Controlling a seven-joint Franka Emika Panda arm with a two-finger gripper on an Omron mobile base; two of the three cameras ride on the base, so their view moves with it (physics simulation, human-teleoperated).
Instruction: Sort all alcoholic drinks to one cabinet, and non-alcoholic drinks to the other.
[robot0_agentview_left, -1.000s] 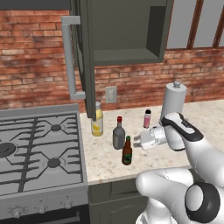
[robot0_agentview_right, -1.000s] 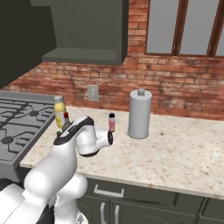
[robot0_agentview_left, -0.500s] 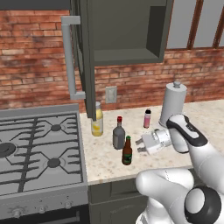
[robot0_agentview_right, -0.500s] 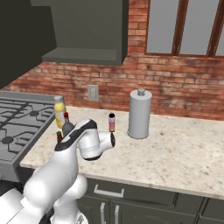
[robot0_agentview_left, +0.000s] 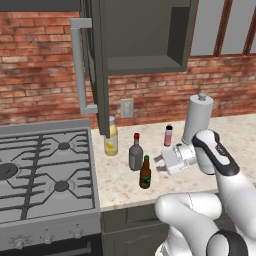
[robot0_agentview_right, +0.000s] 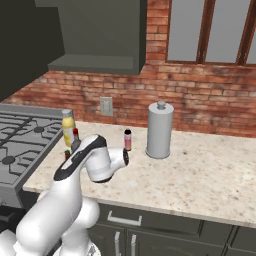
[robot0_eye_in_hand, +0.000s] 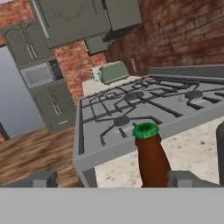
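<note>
A brown beer bottle (robot0_agentview_left: 145, 173) with a green cap stands near the counter's front edge. My gripper (robot0_agentview_left: 159, 164) lies level just right of it, open. In the hand view the beer bottle (robot0_eye_in_hand: 150, 158) rises between the fingertips of my gripper (robot0_eye_in_hand: 113, 179), nearer the right one, and nothing grips it. Behind stand the grey red-capped bottle (robot0_agentview_left: 135, 153), the tall yellow bottle (robot0_agentview_left: 111, 137) and the small pink bottle (robot0_agentview_left: 168, 135). Above hangs an open wall cabinet (robot0_agentview_left: 145, 45); its door (robot0_agentview_left: 95, 60) carries a pale bar handle (robot0_agentview_left: 78, 65). The other cabinet is out of view.
A gas stove (robot0_agentview_left: 45, 170) adjoins the counter on the left. A tall grey canister (robot0_agentview_left: 198, 119) stands at the brick wall right of the pink bottle. The open cabinet door hangs over the yellow bottle. Bare counter (robot0_agentview_right: 200, 170) stretches to the right.
My gripper has moved slightly right and now sits close beside the beer bottle. The bottles have stayed where they were.
</note>
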